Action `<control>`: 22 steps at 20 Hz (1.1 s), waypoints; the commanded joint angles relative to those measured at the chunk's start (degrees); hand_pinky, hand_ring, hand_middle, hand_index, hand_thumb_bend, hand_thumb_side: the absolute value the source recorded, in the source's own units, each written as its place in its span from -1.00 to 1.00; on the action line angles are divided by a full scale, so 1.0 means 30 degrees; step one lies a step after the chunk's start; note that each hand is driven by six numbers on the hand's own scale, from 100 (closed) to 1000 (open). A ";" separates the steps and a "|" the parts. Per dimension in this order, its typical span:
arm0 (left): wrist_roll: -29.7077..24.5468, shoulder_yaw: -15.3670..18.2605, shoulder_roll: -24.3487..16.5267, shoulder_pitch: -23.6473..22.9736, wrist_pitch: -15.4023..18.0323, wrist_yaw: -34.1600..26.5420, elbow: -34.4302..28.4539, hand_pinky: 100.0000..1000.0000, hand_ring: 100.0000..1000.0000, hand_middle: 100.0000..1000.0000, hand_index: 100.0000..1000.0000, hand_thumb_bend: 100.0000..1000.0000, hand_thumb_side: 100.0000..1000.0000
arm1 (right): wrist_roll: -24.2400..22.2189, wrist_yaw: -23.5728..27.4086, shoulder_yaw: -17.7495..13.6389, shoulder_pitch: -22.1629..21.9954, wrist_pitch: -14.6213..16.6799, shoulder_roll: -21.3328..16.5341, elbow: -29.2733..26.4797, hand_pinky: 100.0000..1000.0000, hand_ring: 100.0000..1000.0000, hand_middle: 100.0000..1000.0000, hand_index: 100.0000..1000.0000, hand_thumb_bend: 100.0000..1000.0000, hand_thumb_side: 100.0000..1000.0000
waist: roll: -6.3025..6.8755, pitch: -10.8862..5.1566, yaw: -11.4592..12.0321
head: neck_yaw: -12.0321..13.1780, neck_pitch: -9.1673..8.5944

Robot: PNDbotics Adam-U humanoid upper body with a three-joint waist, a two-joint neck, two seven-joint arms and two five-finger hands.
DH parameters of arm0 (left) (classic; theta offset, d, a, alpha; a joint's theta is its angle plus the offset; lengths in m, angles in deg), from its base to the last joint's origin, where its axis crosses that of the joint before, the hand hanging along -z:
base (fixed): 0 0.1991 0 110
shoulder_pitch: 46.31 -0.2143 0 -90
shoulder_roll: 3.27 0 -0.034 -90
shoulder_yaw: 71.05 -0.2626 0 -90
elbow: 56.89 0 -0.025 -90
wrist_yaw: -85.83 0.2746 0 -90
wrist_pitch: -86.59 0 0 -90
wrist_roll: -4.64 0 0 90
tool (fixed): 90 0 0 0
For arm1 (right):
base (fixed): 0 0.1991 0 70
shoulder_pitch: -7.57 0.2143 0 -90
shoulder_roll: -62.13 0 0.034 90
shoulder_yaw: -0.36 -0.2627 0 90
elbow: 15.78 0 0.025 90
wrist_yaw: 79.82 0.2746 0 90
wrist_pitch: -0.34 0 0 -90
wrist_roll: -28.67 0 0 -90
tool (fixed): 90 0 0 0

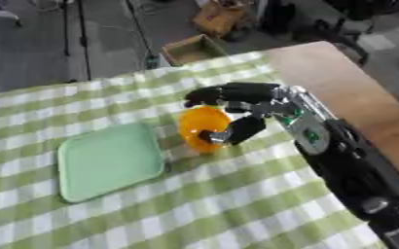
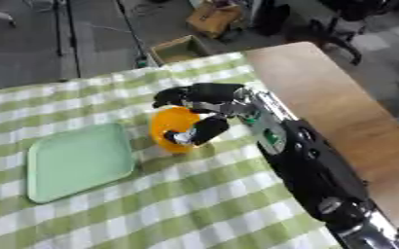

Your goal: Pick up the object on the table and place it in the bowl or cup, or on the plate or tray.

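An orange-yellow rounded object (image 1: 199, 125) sits just right of a pale green square tray (image 1: 109, 160) on the green-and-white checked cloth. My right hand (image 1: 245, 104) comes in from the lower right and wraps the object: fingers curl over its top and far side, the thumb (image 1: 237, 131) presses its near side. I cannot tell whether the object rests on the cloth or is lifted slightly. The tray holds nothing. My left hand shows in neither view.
Bare wooden tabletop (image 1: 348, 87) lies to the right of the cloth. Beyond the table's far edge, an open cardboard box (image 1: 192, 48) and other clutter stand on the floor.
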 commanded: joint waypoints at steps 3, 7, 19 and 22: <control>-0.0077 -0.0062 -0.0398 0.0071 -0.0005 -0.0096 -0.0391 -0.01 0.49 0.50 0.70 -0.74 0.77 | 0.0119 -0.0032 0.0210 0.0125 0.0156 -0.0098 -0.0416 0.87 0.93 1.00 1.00 -0.60 0.52 | 0.0076 -0.0799 -0.0009 | -0.0125 -0.0116; -0.0092 -0.0066 -0.0404 0.0070 -0.0004 -0.0109 -0.0391 -0.01 0.49 0.50 0.70 -0.74 0.77 | 0.0213 -0.0164 0.0296 -0.0007 0.0093 0.0100 -0.0453 0.86 0.92 1.00 1.00 -0.60 0.50 | 0.0088 -0.0829 -0.0036 | -0.0161 -0.0148; -0.0029 -0.0029 -0.0469 0.0139 0.0026 -0.0092 -0.0391 -0.01 0.50 0.50 0.70 -0.74 0.77 | 0.1887 -0.2288 0.0540 -0.0014 0.0430 0.0523 -0.0100 0.91 1.00 1.00 1.00 -0.42 0.49 | 0.0031 -0.0779 0.0024 | -0.0233 -0.0245; -0.0039 -0.0030 -0.0446 0.0180 0.0026 -0.0081 -0.0391 -0.02 0.50 0.50 0.70 -0.74 0.77 | 0.2178 -0.3301 0.0529 0.0065 0.0584 0.0555 0.0107 0.92 1.00 1.00 1.00 -0.41 0.52 | -0.0049 -0.0683 0.0077 | -0.0239 -0.0270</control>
